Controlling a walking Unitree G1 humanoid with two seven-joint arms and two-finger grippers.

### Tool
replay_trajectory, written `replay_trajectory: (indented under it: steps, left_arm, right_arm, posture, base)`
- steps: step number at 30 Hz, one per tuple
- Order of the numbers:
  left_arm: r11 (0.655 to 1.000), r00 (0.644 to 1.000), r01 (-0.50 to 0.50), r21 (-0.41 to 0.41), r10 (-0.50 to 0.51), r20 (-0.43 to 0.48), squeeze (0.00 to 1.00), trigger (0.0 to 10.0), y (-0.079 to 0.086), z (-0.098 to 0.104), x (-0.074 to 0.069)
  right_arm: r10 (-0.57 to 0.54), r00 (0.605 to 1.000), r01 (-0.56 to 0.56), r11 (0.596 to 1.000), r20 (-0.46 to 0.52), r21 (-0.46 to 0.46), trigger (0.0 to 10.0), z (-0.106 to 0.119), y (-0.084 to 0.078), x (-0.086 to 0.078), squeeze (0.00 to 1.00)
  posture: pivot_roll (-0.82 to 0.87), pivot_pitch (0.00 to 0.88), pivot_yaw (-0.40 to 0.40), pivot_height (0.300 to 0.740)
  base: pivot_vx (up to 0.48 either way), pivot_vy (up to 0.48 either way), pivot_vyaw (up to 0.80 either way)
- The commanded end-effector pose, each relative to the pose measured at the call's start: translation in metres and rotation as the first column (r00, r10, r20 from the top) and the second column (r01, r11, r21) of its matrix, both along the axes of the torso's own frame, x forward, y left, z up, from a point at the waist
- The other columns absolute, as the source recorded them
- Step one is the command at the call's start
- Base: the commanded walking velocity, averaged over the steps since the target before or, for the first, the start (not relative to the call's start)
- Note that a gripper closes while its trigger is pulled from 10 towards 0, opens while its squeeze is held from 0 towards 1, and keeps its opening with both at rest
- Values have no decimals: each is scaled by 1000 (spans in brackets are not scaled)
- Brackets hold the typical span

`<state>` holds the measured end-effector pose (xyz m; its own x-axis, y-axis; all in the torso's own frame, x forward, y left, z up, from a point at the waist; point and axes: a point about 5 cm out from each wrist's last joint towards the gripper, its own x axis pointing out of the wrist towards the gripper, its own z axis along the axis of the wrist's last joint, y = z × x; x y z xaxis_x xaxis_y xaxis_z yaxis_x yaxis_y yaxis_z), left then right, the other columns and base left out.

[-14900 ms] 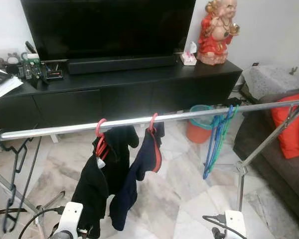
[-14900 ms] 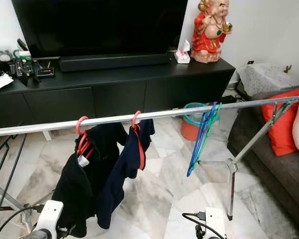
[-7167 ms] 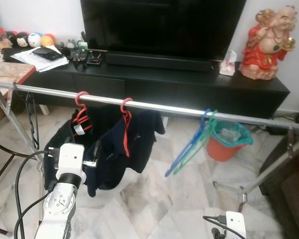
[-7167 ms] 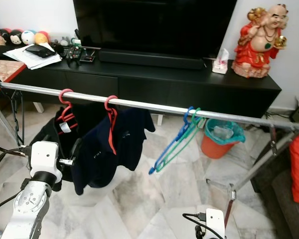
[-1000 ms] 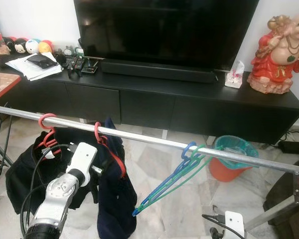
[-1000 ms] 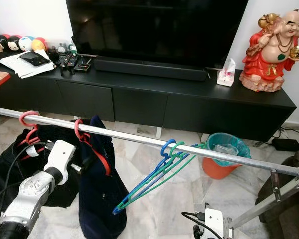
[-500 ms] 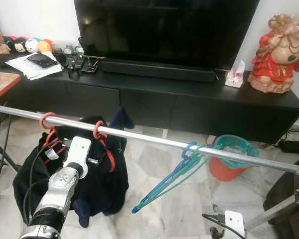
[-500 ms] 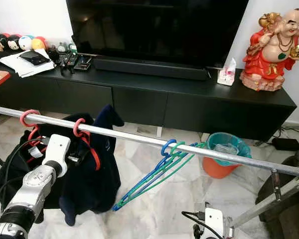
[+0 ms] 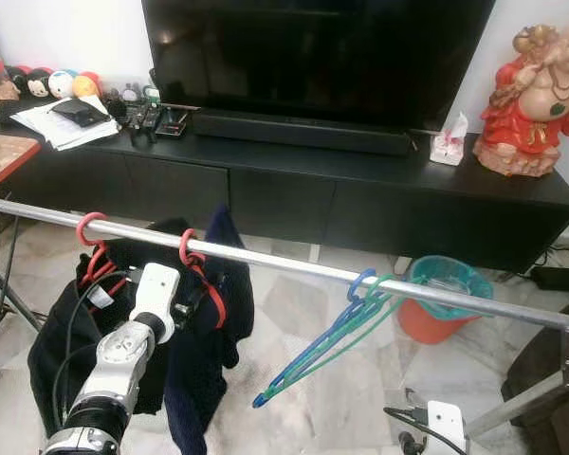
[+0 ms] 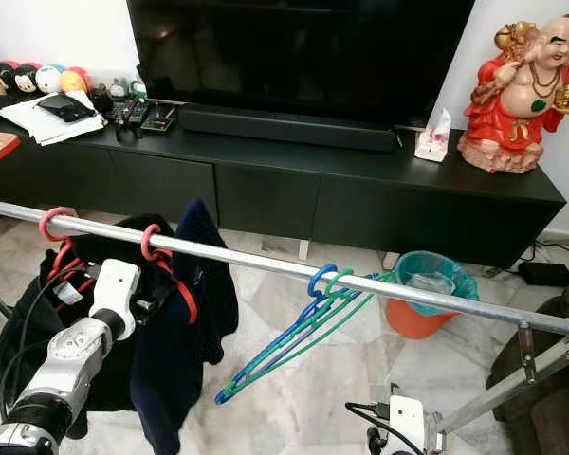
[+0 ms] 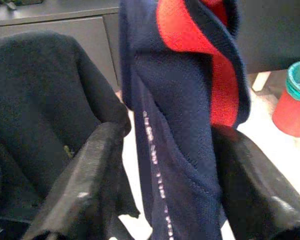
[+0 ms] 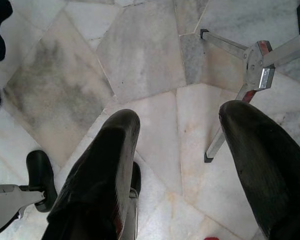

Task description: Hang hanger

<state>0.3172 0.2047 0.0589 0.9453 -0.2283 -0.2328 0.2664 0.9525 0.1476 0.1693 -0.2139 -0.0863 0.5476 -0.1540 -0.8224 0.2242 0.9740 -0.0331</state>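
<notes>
— Looking across from the head, what's there that the wrists miss?

— A black television (image 9: 313,47) over a long black cabinet (image 9: 360,190), and in front of them a silver rail (image 9: 294,267) running across the room. On it hang a red hanger (image 9: 197,275) carrying a navy garment (image 9: 204,351), a second red hanger (image 9: 92,248) with black clothing (image 9: 62,341), and further right a bunch of blue and green hangers (image 9: 327,341), bare and tilted. A red figurine (image 9: 536,90) stands at the cabinet's right end, a teal-lined orange bin (image 9: 441,299) on the floor below.

— And the wrists?

— Close up, the left wrist shows the navy cloth (image 11: 180,150) with its red lining between the two fingers (image 11: 87,185), which stand apart around it; whether they press on it I cannot tell. The right wrist shows marble floor (image 12: 145,55) and a metal stand foot (image 12: 255,62).

— The grippers themselves?

— Left gripper (image 11: 160,200) is raised beside the navy garment, just under the rail. Right gripper (image 12: 177,165) hangs low, fingers spread, holding nothing.

— Anything cut off?

— From the head, the left fingertips are buried in dark cloth.
</notes>
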Motion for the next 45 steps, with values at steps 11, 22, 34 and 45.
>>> replay_trajectory:
  steps: [11,22,34,45]
  left_arm:
    - [997,998,54,49,-53,-32,0,0,-1,-5,-1]
    - [997,999,31,65,-29,-21,0,0,1,-5,0]
    - [998,1000,21,51,-21,2,0,0,-2,-6,-1]
    - [999,999,23,34,-24,32,0,0,-5,-6,-5]
  right_arm:
    - [-1,1000,1,1000,2,-7,10000,1,-3,0,0]
    - [-1,1000,1,1000,0,-9,10000,1,-3,0,0]
    - [4,1000,-4,1000,-1,-18,10000,1,-6,0,0]
    - [9,1000,-9,1000,-2,-21,10000,1,-7,0,0]
  posture:
    - [83,0,-61,740]
    - [78,0,-60,740]
    - [72,0,-73,740]
    - [74,0,-79,740]
  base:
    - [0,0,0]
    - [0,0,0]
    - [0,0,0]
    - [0,0,0]
